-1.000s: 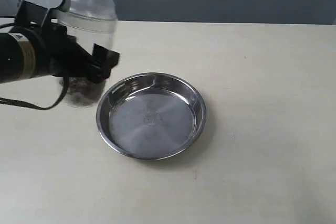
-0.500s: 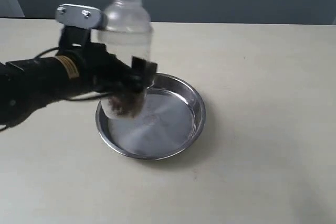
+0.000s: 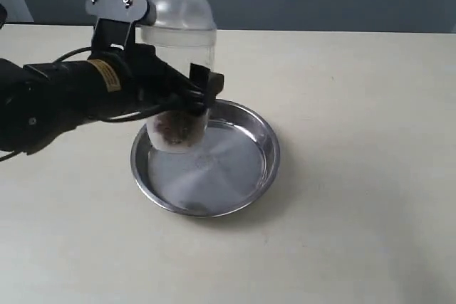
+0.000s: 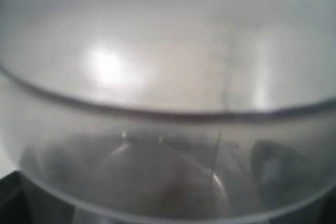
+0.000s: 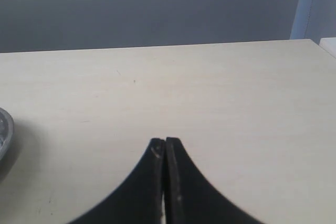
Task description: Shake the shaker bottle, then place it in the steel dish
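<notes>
The clear frosted shaker bottle (image 3: 179, 40) stands upright in the grip of my left gripper (image 3: 187, 101), which is shut on its lower body. Brown bits show at its base, which hangs over the left part of the steel dish (image 3: 242, 176); whether it touches the bottom I cannot tell. In the left wrist view the shaker bottle (image 4: 168, 77) fills the frame, blurred, and hides the jaws. My right gripper (image 5: 165, 142) is shut on nothing above bare table, with the steel dish's rim (image 5: 4, 129) at the frame's edge. The right arm does not show in the exterior view.
The beige table (image 3: 356, 105) spreads around the dish, with a dark wall behind. A black cable (image 3: 71, 55) loops along the left arm.
My left gripper has carried the bottle rightward from beside the dish to over its left part. The dish has stayed put.
</notes>
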Tool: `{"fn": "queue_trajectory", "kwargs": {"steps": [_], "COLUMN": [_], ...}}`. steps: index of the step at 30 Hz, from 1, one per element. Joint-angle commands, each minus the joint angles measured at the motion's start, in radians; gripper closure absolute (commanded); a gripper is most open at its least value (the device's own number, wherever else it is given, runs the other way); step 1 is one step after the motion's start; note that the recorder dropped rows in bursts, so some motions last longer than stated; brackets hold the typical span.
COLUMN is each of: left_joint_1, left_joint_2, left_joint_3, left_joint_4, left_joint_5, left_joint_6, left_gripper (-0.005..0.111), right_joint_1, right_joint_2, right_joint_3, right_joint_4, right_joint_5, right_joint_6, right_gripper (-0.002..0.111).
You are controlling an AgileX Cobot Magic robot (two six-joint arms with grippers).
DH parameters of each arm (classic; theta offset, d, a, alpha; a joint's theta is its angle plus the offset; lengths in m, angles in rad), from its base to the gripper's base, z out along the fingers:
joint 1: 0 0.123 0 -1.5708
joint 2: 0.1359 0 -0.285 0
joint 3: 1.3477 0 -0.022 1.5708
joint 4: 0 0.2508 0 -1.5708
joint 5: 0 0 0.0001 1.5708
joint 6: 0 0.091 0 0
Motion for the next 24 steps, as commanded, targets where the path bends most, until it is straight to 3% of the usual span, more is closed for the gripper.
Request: {"fn": "queue_trajectory", "kwargs": {"steps": [1, 3, 4, 6, 7, 11, 13, 15, 19, 24], "left_joint_1": [-0.090, -0.017, -0.032, -0.096, -0.108, -0.105, -0.085, -0.085, -0.102, -0.127], "left_joint_2": [-0.012, 0.011, 0.014, 0.008, -0.003, -0.108, -0.112, -0.031, 0.138, -0.068], "left_joint_3": [-0.023, -0.014, -0.012, -0.014, -0.025, -0.156, -0.184, -0.119, -0.020, -0.118], "left_joint_4": [0.293, 0.071, 0.087, 0.341, 0.370, 0.322, 0.275, 0.225, 0.185, 0.224], "left_joint_5": [0.068, -0.006, -0.011, -0.016, -0.032, -0.108, -0.071, 0.007, -0.039, -0.105], "left_joint_6": [-0.030, -0.164, -0.170, -0.152, -0.168, -0.129, -0.112, -0.115, -0.129, -0.122], "left_gripper": [0.106, 0.106, 0.106, 0.106, 0.106, 0.106, 0.106, 0.106, 0.106, 0.106], "right_joint_1": [0.001, 0.001, 0.001, 0.001, 0.001, 0.001, 0.001, 0.001, 0.001, 0.001], "right_joint_2": [-0.004, -0.004, -0.004, -0.004, -0.004, -0.004, -0.004, -0.004, -0.004, -0.004], "right_joint_3": [0.002, 0.002, 0.002, 0.002, 0.002, 0.002, 0.002, 0.002, 0.002, 0.002], "right_joint_4": [0.000, 0.000, 0.000, 0.000, 0.000, 0.000, 0.000, 0.000, 0.000, 0.000], "right_joint_5": [-0.012, -0.012, -0.012, -0.012, -0.012, -0.012, -0.012, -0.012, -0.012, -0.012], "right_joint_6": [-0.001, -0.001, -0.001, -0.001, -0.001, -0.001, -0.001, -0.001, -0.001, -0.001], "right_gripper": [0.109, 0.109, 0.109, 0.109, 0.109, 0.109, 0.109, 0.109, 0.109, 0.109]}}
